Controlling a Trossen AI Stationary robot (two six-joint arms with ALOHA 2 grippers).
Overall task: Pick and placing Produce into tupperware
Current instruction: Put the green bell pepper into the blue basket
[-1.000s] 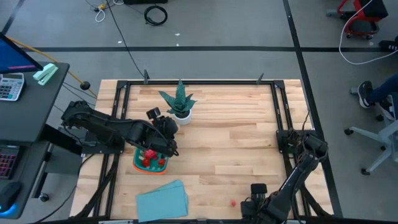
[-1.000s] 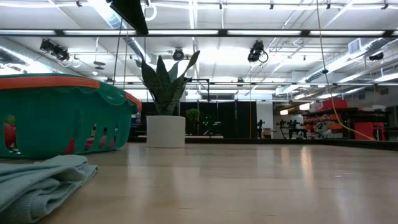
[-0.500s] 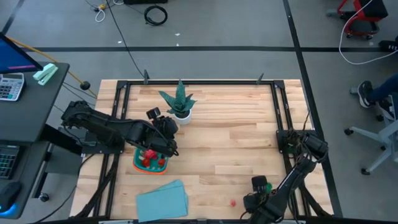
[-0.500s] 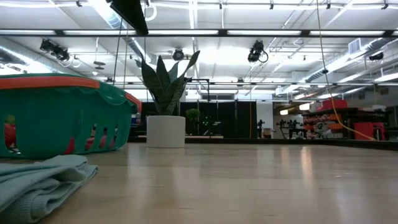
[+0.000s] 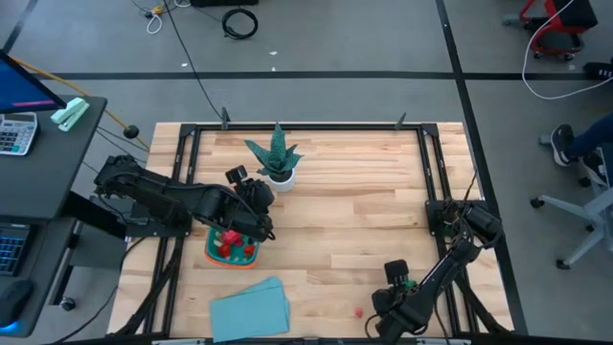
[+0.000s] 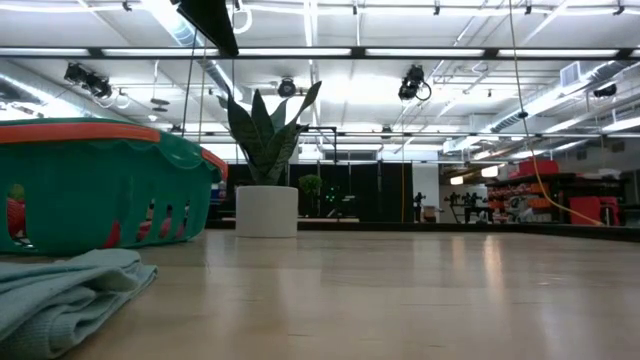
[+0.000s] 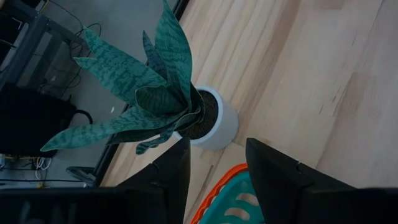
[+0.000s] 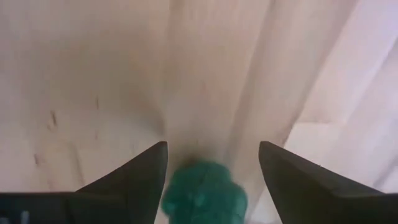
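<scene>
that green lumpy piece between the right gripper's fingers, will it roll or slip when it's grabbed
The green piece looks rounded and knobbly, so it may wobble rather than roll far on the flat wooden table. Its bumps probably give the fingers some purchase, though a toy plastic surface could be slick. It looks small between the open right gripper, so likely light.

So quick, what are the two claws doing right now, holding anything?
Left gripper: fingers open, empty, over the tupperware.
Right gripper: fingers open around a green produce piece, not clamped.

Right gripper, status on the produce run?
Right gripper open around green piece, near table edge. Left gripper open over tupperware. Red piece loose nearby.
</scene>
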